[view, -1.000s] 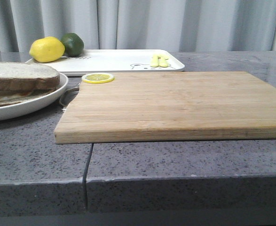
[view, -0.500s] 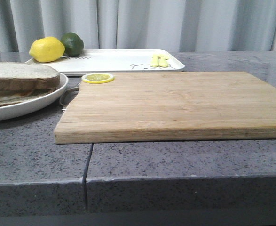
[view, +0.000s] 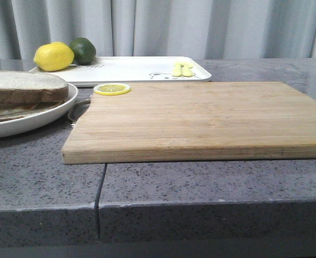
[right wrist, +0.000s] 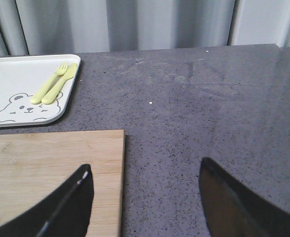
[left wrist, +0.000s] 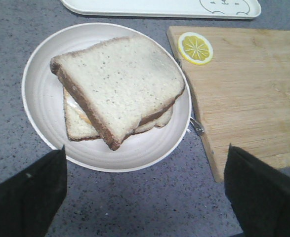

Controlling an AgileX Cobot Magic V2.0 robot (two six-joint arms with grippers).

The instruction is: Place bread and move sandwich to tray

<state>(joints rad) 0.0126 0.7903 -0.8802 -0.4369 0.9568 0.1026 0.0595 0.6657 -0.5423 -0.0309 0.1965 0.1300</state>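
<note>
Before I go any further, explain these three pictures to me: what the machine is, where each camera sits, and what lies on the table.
This is a two-armed table robot. One picture looks forward over the grey stone table; the others come from cameras on each wrist. The dark shapes are the fingers of the left hand and the right hand, both open and empty. The left hangs above the egg sandwich on its round white plate. Beside it lies a wooden cutting board with a lemon slice. Behind is the white rectangular tray carrying a lemon, lime and yellow-green cutlery.
</note>
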